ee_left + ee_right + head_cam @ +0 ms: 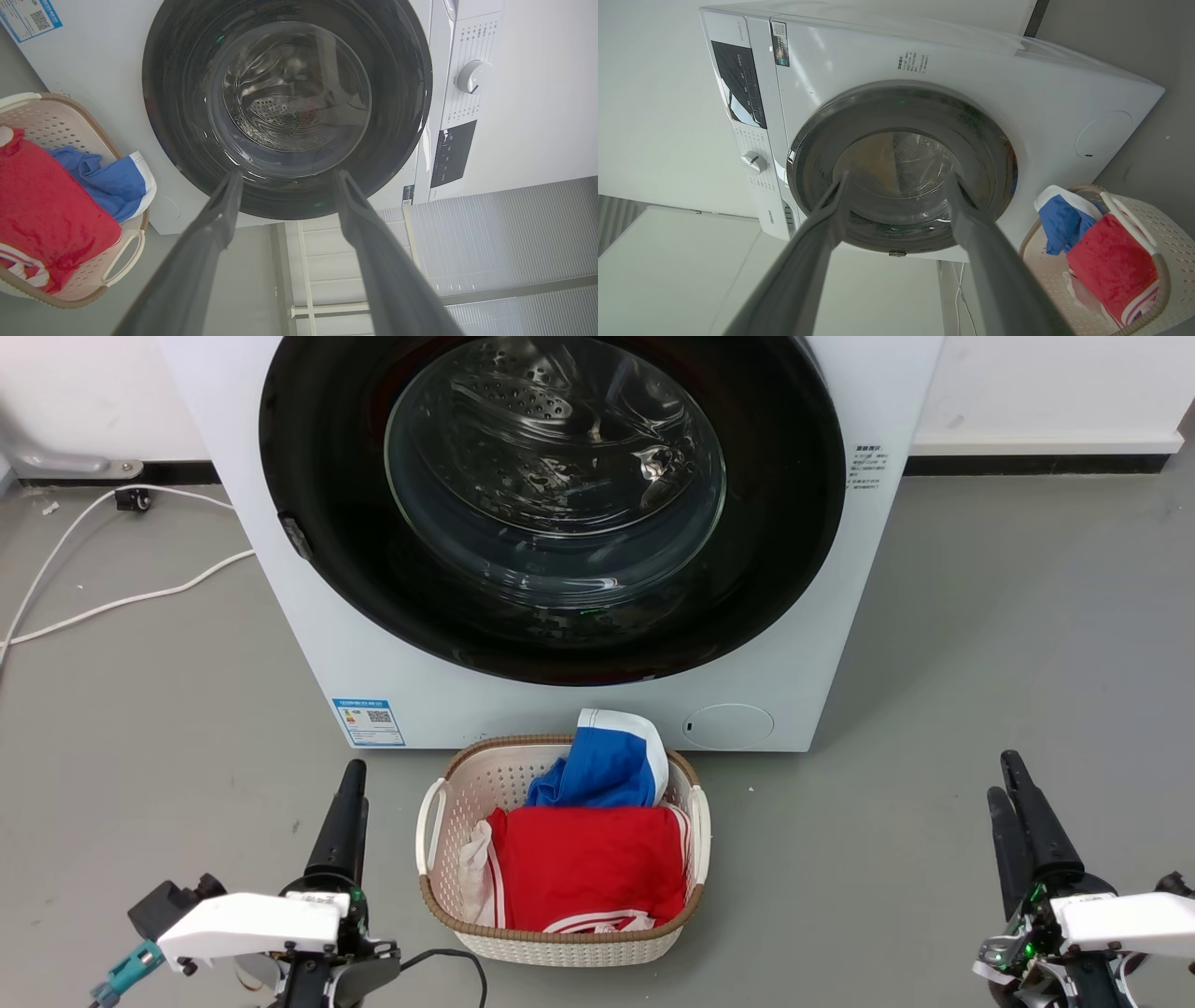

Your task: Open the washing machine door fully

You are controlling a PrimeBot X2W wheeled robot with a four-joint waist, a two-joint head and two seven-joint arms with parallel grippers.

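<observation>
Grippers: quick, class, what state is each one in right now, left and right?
Left gripper: open, holding nothing.
Right gripper: open, holding nothing.

A smooth grey floor (pixel 980 644) carries everything here. A white washing machine (pixel 373 663) stands on it against the wall. Just in front of the machine, near its base, sits a cream plastic basket (pixel 560 947) (the kind with small holes in its walls). To the machine's left, a white cable (pixel 121 602) snakes loosely across the floor.
</observation>
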